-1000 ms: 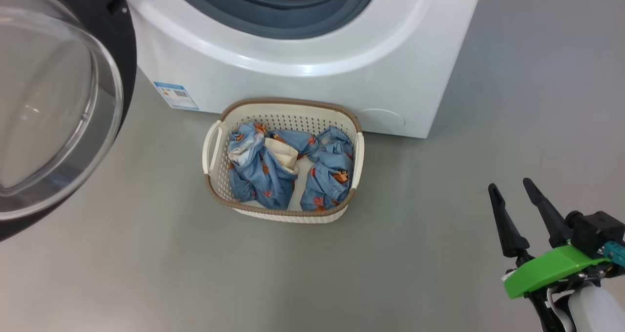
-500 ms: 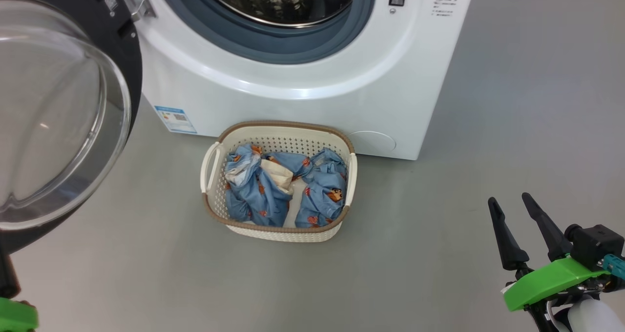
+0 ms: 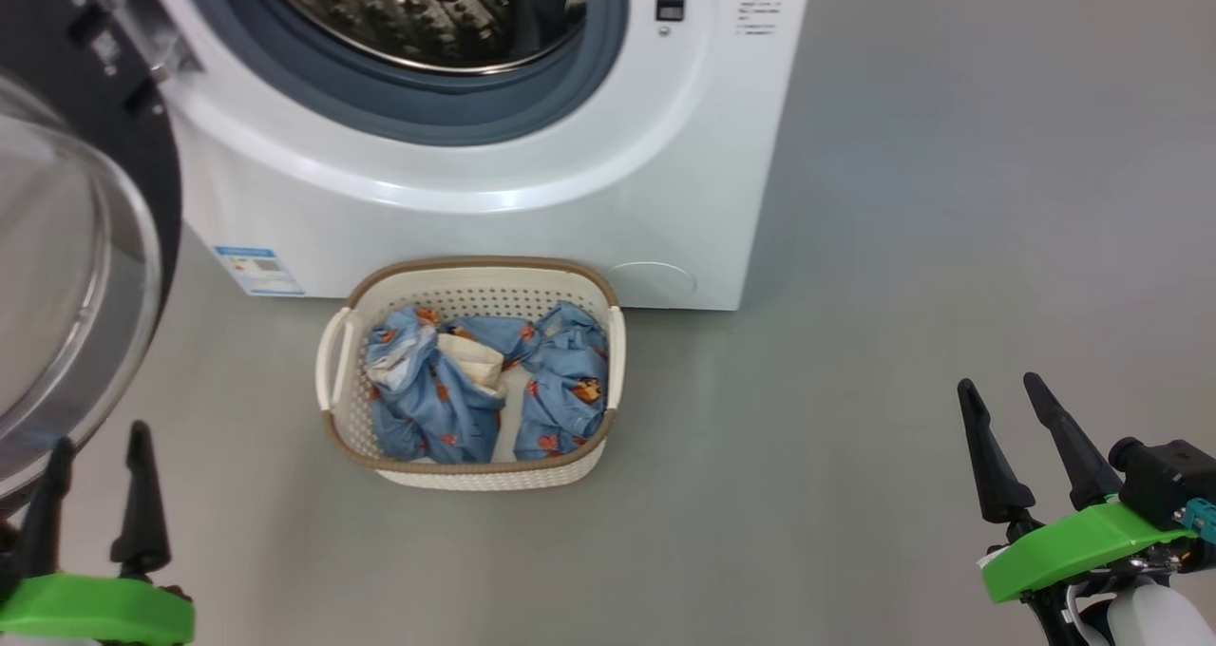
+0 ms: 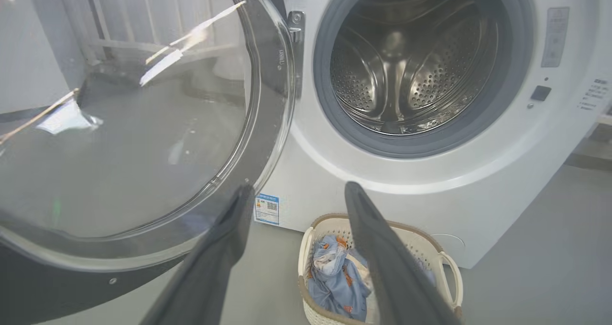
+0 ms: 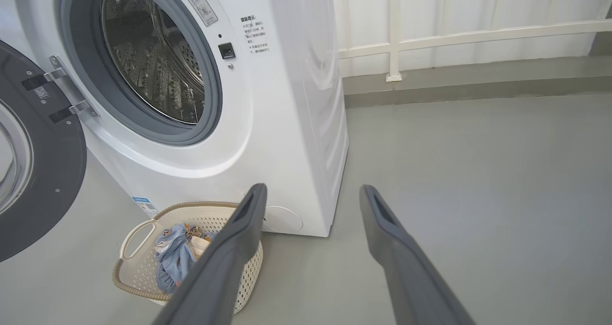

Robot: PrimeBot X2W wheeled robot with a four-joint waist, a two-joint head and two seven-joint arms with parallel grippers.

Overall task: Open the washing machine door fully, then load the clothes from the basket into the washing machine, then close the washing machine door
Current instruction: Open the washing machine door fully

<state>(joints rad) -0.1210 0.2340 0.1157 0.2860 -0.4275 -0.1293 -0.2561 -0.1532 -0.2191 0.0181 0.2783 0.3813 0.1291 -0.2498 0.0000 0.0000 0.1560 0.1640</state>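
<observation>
At the washer's (image 3: 475, 209) foot, the basket (image 3: 475, 266) holds the clothes (image 3: 437, 408); our left gripper (image 3: 100, 437) and right gripper (image 3: 997, 382) gape empty. Reaching down, we risk the left arm clipping the open door (image 3: 66, 275) just beside it.

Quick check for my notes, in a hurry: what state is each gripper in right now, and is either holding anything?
Left gripper: open, holding nothing.
Right gripper: open, holding nothing.
</observation>
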